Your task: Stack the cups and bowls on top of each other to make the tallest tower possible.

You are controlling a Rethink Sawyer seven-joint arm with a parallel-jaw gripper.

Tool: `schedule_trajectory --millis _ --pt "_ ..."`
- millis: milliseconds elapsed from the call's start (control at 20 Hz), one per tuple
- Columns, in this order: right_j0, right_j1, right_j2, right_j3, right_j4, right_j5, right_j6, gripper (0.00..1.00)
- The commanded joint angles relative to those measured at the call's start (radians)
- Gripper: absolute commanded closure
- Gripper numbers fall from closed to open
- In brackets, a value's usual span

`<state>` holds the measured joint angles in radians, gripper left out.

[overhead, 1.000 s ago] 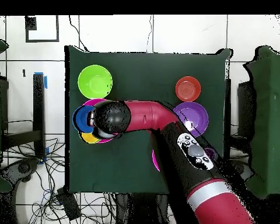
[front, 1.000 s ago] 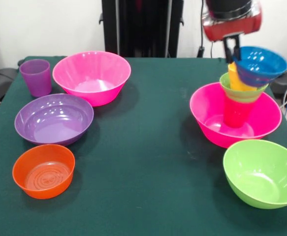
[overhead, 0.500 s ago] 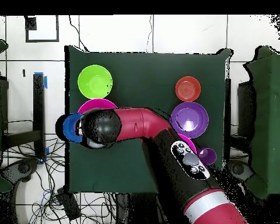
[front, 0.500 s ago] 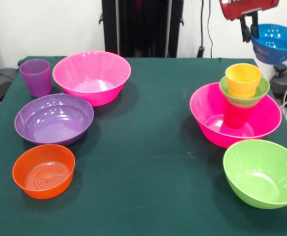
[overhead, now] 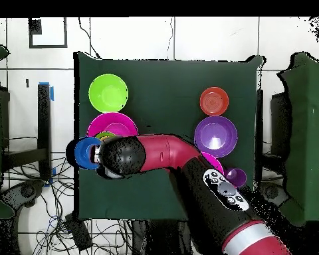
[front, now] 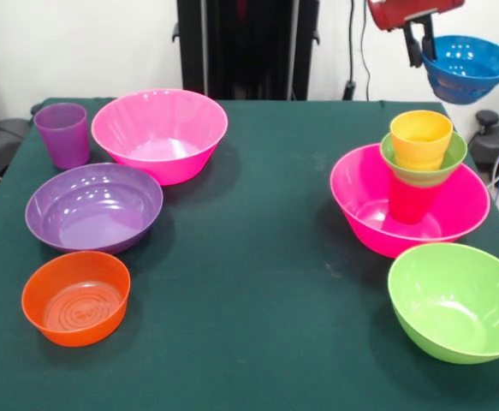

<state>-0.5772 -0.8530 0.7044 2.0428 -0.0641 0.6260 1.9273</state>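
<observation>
My gripper point(front: 417, 51) hangs at the top right of the front view, shut on the rim of the small blue bowl point(front: 467, 67), which is in the air beyond the table's right edge. Below and to its left a tower stands in a large hot pink bowl point(front: 377, 227): a red cup point(front: 412, 204), the small green bowl point(front: 429, 169) on it, and the yellow cup point(front: 420, 137) on top. In the overhead view the blue bowl point(overhead: 81, 153) juts out left of the arm's head point(overhead: 122, 157), beside that pink bowl point(overhead: 112, 123).
The lime green bowl point(front: 457, 300) sits at the near right. On the left stand the purple cup point(front: 62, 134), the second pink bowl point(front: 159, 133), the purple bowl point(front: 93, 205) and the orange bowl point(front: 76, 295). The green cloth point(front: 266, 257) covers the table.
The gripper lifted the blue bowl up off the yellow cup and carried it right, past the table's edge. In the last half second it drifted back slightly left.
</observation>
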Motion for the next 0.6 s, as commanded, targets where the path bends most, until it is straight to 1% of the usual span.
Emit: schedule_trajectory --millis 50,150,200,300,400,500,600 --pt "-0.028 0.002 0.064 0.067 -0.015 -0.021 -0.034 1.00" --pt "-0.029 -0.020 0.073 0.065 0.005 0.017 -0.024 1.00" --pt "-0.030 -0.046 0.087 0.070 0.030 0.036 -0.010 1.00" --pt "-0.053 -0.092 0.156 0.083 0.104 0.095 -0.007 1.00" --pt "-0.059 -0.116 0.175 0.072 0.136 0.116 0.005 1.00" --pt "-0.055 -0.090 0.161 0.056 0.115 0.092 -0.001 1.00" --pt "-0.040 -0.036 0.126 0.032 0.065 0.044 -0.017 1.00"
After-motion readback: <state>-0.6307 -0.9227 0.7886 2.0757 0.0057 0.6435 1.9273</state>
